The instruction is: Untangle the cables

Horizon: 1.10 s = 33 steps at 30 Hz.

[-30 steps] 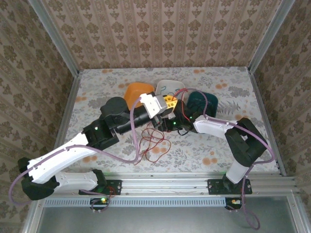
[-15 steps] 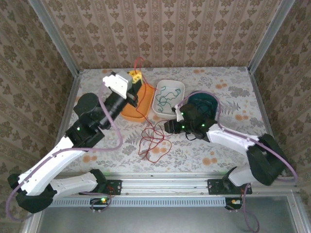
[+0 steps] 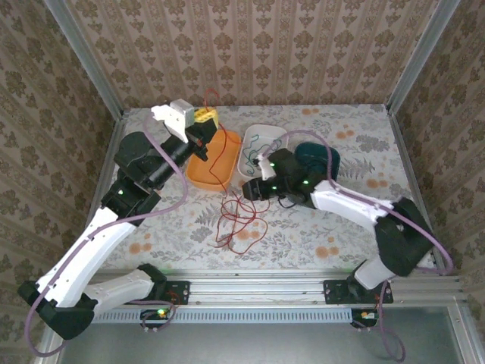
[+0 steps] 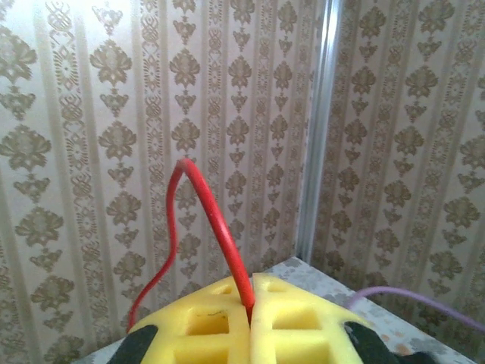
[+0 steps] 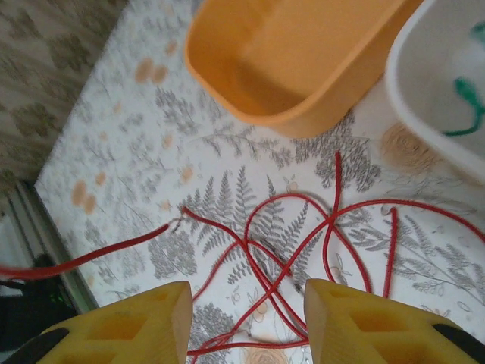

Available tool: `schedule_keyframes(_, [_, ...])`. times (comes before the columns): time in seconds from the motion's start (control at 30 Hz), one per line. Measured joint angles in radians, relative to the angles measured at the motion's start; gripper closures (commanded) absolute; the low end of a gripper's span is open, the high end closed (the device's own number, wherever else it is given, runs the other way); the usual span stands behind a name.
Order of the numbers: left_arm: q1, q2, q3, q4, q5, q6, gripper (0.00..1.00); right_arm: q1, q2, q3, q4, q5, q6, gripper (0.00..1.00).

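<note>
My left gripper [image 3: 206,118] is raised over the back left of the table, above the orange tub [image 3: 214,161]. Its yellow fingers [image 4: 303,326] are shut on a red cable [image 4: 220,227], which arches above the jaws. That red cable [image 3: 226,163] hangs down to a loose tangle of loops [image 3: 239,221] on the table. My right gripper [image 3: 255,188] hovers just above those loops [image 5: 303,227], with its yellow fingers [image 5: 129,326] apart and nothing between them. A green cable [image 3: 258,149] lies in the white tub [image 3: 276,136].
A teal tub [image 3: 322,155] stands right of the white tub [image 5: 424,83]. The orange tub [image 5: 303,53] is empty. Patterned walls and metal posts close the back and sides. A lilac hose [image 3: 182,201] trails from the left arm.
The left gripper has swung from the table's middle up and back to the left, drawing the red cable with it. The right arm has risen over the loops.
</note>
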Motion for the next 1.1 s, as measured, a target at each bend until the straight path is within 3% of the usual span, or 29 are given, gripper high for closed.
schedule_keyframes(0.13, [-0.006, -0.006, -0.021, 0.003, 0.010, -0.023, 1.00, 0.071, 0.160, 0.082, -0.091, 0.018, -0.065, 0.57])
schedule_keyframes(0.33, [-0.020, -0.027, -0.070, 0.016, 0.000, -0.046, 1.00, 0.130, 0.349, 0.155, -0.234, 0.176, -0.100, 0.57])
schedule_keyframes(0.53, [-0.055, -0.063, -0.079, -0.014, -0.071, -0.027, 1.00, 0.149, 0.373, 0.204, -0.288, 0.276, -0.096, 0.59])
schedule_keyframes(0.87, [-0.241, -0.119, 0.044, -0.151, -0.366, 0.270, 1.00, 0.151, 0.360, 0.173, -0.250, 0.288, -0.072, 0.59])
schedule_keyframes(1.1, [-0.261, -0.138, 0.164, -0.175, -0.456, 0.414, 1.00, 0.151, 0.360, 0.173, -0.251, 0.286, -0.070, 0.59])
